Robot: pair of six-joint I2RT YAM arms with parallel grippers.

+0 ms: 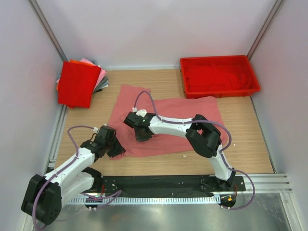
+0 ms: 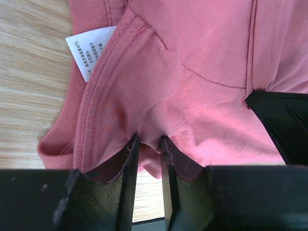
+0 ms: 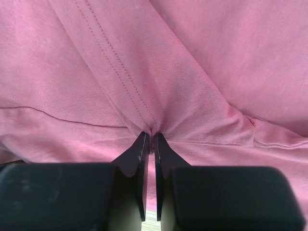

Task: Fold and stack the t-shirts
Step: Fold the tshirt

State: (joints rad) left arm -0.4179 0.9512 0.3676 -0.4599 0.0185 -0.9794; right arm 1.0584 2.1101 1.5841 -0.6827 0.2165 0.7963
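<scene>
A dusty salmon-pink t-shirt (image 1: 192,113) lies spread across the middle of the table. My left gripper (image 1: 111,147) is at its near left edge, shut on a fold of the cloth (image 2: 202,86) beside the collar and its white label (image 2: 89,50). My right gripper (image 1: 140,131) is over the shirt's left half, shut on a pinch of cloth by a stitched hem (image 3: 144,96). A stack of folded t-shirts (image 1: 79,83), bright red on top with pink, orange and grey edges below, sits at the far left.
A rigid red plastic tray (image 1: 219,60) holding bunched red cloth stands at the far right. Pale walls enclose the table on the left, back and right. A metal rail runs along the near edge by the arm bases.
</scene>
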